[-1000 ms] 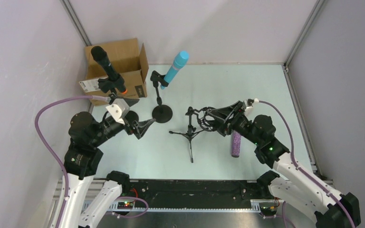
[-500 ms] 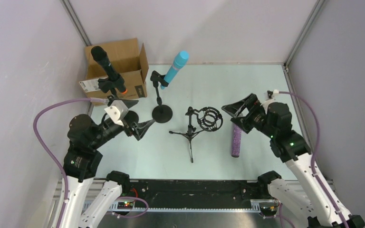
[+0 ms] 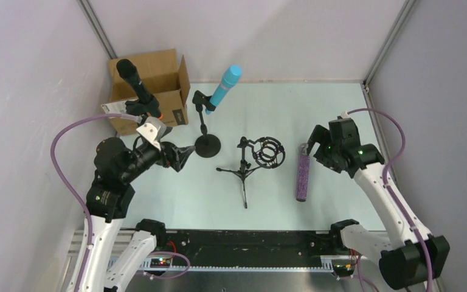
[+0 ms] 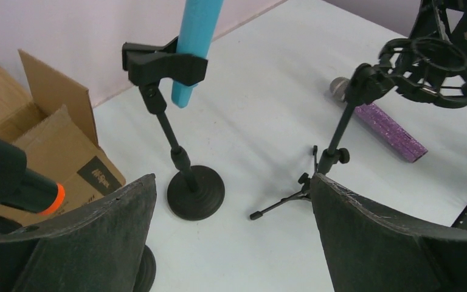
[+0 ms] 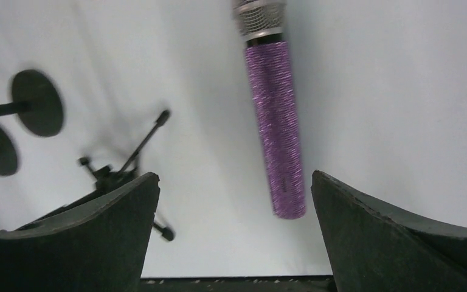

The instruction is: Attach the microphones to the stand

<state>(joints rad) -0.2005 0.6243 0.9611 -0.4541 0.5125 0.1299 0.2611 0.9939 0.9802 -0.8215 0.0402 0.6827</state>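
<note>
The black microphone with an orange-red end sits clipped in a stand by the box. The turquoise microphone is clipped in the round-base stand. A tripod stand carries an empty shock mount. The glittery purple microphone lies flat on the table right of the tripod, silver head pointing away. My right gripper hovers open above it, holding nothing. My left gripper is open and empty, left of the round base.
An open cardboard box stands at the back left. The tripod legs spread over the table's middle. Walls and metal frame posts enclose the table on three sides.
My right gripper drew back from the shock mount to the right, opened wide and now hangs over the purple microphone. The left arm shifted slightly forward.
</note>
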